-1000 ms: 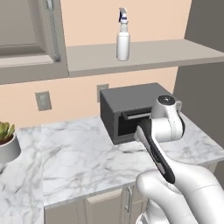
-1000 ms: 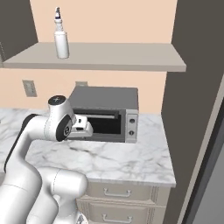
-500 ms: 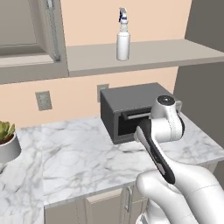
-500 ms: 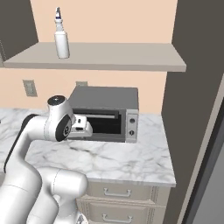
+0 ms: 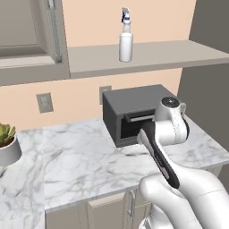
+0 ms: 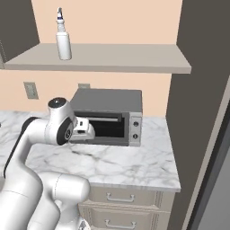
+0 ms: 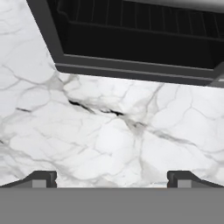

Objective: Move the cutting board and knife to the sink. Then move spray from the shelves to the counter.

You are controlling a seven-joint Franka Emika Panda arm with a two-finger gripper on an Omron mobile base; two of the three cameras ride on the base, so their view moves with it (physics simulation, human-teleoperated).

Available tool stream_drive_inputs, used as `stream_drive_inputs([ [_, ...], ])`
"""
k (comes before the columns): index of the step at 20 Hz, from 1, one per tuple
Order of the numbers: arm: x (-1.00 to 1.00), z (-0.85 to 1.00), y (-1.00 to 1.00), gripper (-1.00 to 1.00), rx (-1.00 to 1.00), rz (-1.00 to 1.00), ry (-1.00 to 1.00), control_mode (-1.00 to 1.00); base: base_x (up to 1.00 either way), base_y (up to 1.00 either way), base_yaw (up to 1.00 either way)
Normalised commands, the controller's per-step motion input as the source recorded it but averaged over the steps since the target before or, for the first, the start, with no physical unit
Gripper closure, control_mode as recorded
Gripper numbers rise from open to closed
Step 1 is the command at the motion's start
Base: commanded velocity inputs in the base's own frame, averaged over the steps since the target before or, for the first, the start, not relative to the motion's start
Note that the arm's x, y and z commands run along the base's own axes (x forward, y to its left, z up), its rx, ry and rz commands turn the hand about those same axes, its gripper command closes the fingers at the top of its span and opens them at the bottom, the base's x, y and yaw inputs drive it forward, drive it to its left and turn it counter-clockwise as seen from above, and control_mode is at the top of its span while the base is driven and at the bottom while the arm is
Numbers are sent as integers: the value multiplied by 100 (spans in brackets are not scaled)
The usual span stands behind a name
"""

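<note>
The white spray (image 5: 126,38) (image 6: 63,39) stands upright on the grey shelves (image 5: 152,56) (image 6: 112,58), high above the arm. My gripper (image 7: 111,179) is open, with nothing between its fingertips (image 7: 41,178). It hangs low over the white marble counter (image 7: 109,131) (image 5: 80,156) (image 6: 126,161), pointing at the foot of the toaster oven. In the right base view the hand (image 6: 83,128) sits just in front of the oven's door. The cutting board, the knife and the sink are out of view.
A dark grey toaster oven (image 5: 134,109) (image 6: 112,117) (image 7: 131,39) stands shut at the back of the counter. A potted succulent (image 5: 6,143) sits at the far left. A tall dark panel (image 6: 202,112) bounds the counter's right end.
</note>
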Motion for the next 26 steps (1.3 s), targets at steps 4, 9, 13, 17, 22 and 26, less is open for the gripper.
stream_drive_inputs([
  [4,0,35,1,-100,1,1,-23,-100,0,0,0],
  [9,0,43,9,-100,0,0,-32,-100,0,0,0],
  [13,-1,50,11,-100,0,0,-29,-100,0,0,0],
  [17,-3,53,6,-100,7,0,-30,-100,0,0,0],
  [22,-11,52,4,-100,21,-3,-26,-100,0,0,0],
  [26,-7,51,4,-100,12,-1,-22,-100,0,0,0],
])
